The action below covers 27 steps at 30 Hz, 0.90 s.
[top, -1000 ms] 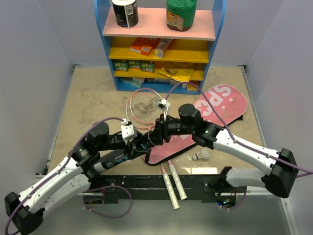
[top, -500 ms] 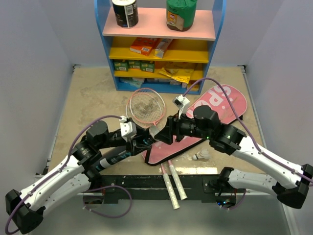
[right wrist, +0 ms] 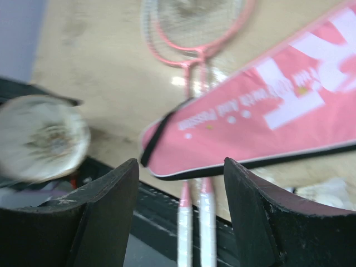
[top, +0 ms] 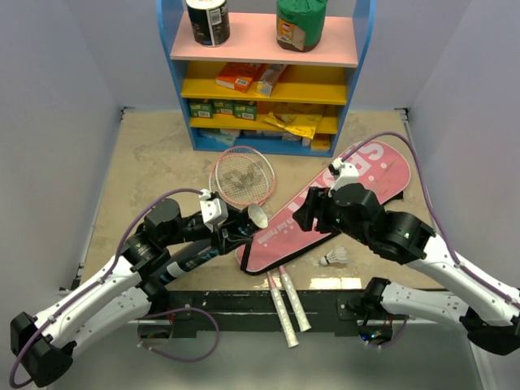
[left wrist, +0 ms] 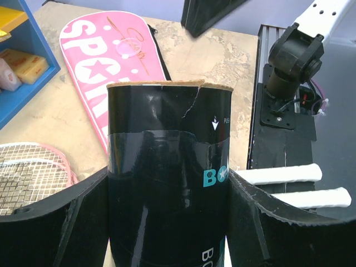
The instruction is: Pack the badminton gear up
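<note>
Left pincer (left wrist: 167, 206) clamped on black tube (left wrist: 167, 128).
Right pincer (right wrist: 181, 169) wide, empty; pink racket bag (right wrist: 267, 117) lay beneath it.

Surface: beige mottled stone-look tabletop (top: 146, 162).
12 o'clock: blue-and-yellow shelf unit with a pink top board (top: 256, 34), at the far edge.
Centre: two pink-framed rackets (top: 241, 177), heads overlapping, shafts under the bag; white handles (top: 286, 307) at 6 o'clock.
2 o'clock to centre: large pink racket-shaped bag with white lettering (top: 386, 172), lying diagonally.
5 o'clock: small white shuttlecock (top: 333, 258), just beside the bag.
</note>
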Tool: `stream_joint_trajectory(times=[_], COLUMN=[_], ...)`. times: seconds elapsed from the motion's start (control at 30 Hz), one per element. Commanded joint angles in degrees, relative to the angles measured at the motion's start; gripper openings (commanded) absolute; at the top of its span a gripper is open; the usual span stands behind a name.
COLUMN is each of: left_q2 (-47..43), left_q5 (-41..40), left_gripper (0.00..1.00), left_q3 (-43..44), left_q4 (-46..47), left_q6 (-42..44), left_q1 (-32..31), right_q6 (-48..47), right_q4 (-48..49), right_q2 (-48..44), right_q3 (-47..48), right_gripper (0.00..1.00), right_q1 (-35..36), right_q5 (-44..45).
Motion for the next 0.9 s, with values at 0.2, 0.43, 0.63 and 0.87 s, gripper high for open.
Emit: stream_joint_trajectory(times=[0.2,0.43,0.63,0.87], left_q2=[-1.8,-2.5,-2.6,-2.8], left_q5=[-0.1,1.1,1.8,2.4], left_gripper=[0.0,0.0,0.0,0.0], left_q3=[2.0,2.0,2.0,2.1], left_q4=[3.8,3.9,3.9,3.9], left_q6=[-0.2,-0.2,-0.3,-0.2], left_q1=[0.2,0.2,0.2,0.2], right_q6=[12.8,10.2,10.9,11.4], right_q4=[-7.8,-1.2,1.2,0.6], right_q2=[-1.0,2.6,5.8,7.6], right_q3=[-15.4,-21.2,-23.8,-25.6], right_gripper=[0.65,0.63,0.64,0.65], right_q1=[-13.6,-24.5,-28.0,-28.2], right_q5=[8.0,3.2,0.2,-2.0])
